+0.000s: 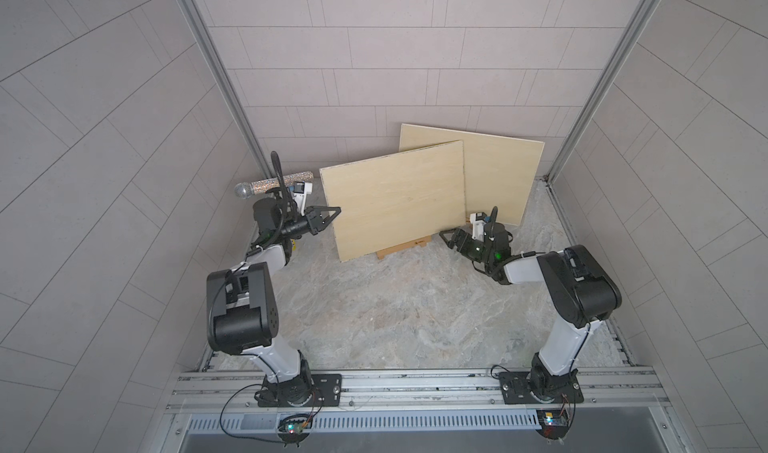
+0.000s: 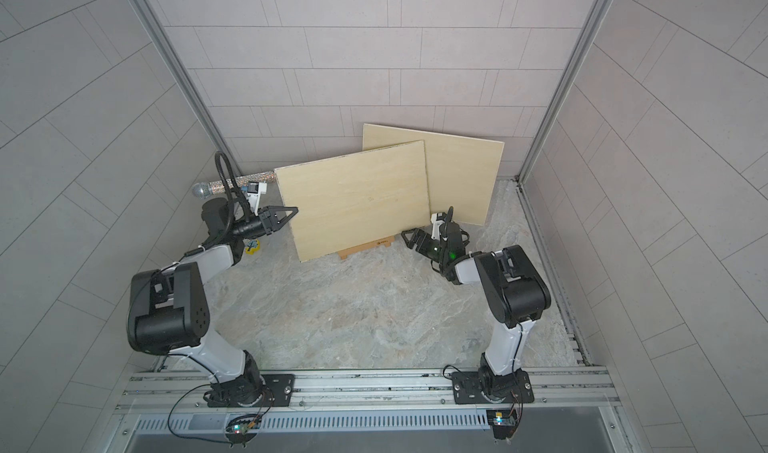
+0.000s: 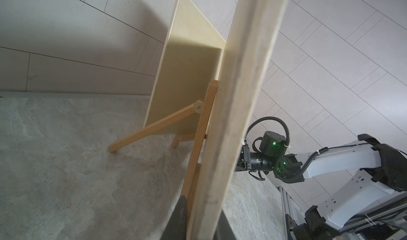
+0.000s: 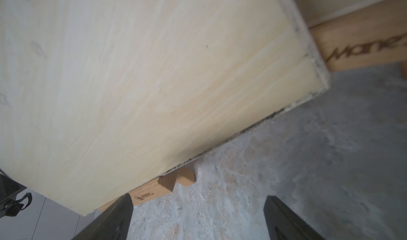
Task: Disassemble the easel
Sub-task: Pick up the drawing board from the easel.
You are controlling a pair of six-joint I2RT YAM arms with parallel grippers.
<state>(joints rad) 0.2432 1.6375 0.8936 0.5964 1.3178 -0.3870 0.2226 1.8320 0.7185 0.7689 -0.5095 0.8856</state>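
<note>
Between the fingers of the left pincer stands the side edge of the front board. The pincer is clenched on it: in the left wrist view a dark finger lies against each face of the panel with no gap showing. Past those fingertips, behind the panel, the wooden easel props the board up, with its back leg splayed down to the stone-patterned table. In both top views the board sits askew, with the corner below the left pincer lower than the opposite one. Part of the easel's ledge shows under its bottom edge. The right pincer is released, its fingers spread wide with nothing held between them. It is low to the table, just beside the board's other lower corner, and its tips point toward the ledge without touching it. Beyond the right pincer a second board leans on the back wall. Behind the left pincer, near that wall, lies a glittery microphone.
</note>
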